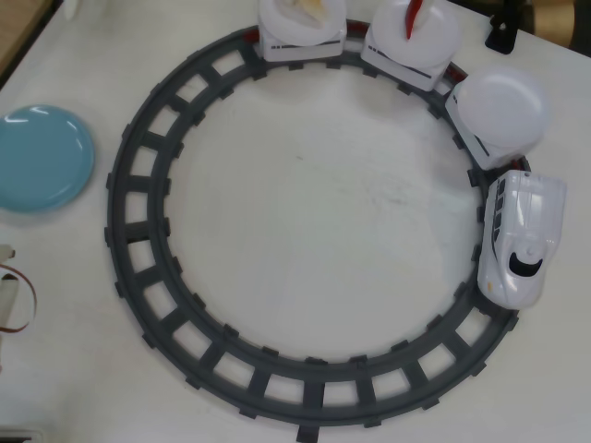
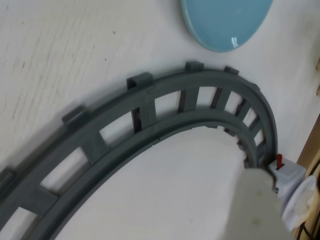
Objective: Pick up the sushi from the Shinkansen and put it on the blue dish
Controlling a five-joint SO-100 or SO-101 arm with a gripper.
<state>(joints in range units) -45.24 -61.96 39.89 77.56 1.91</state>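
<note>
White tabletop, faintly scuffed, fills both views. Nearest my wrist camera is a blurred pale shape at the lower right, which may be part of my claw; I cannot tell whether my fingers are spread or pressed together, and the overhead view shows only a small piece of the arm at the far left edge.

Just past that shape, the grey circular track curves across my wrist view, with the blue dish lying beyond its outer edge at the top, empty and glossy. From overhead, that dish sits at the left, apart from the track.

Farthest off, the Shinkansen stands on the right bend of the track, nose pointing down in the overhead view. Behind it trail three cars topped with white plates. The red sushi lies on the middle car's plate, at the top edge; a yellow-orange piece rides the last one.
</note>
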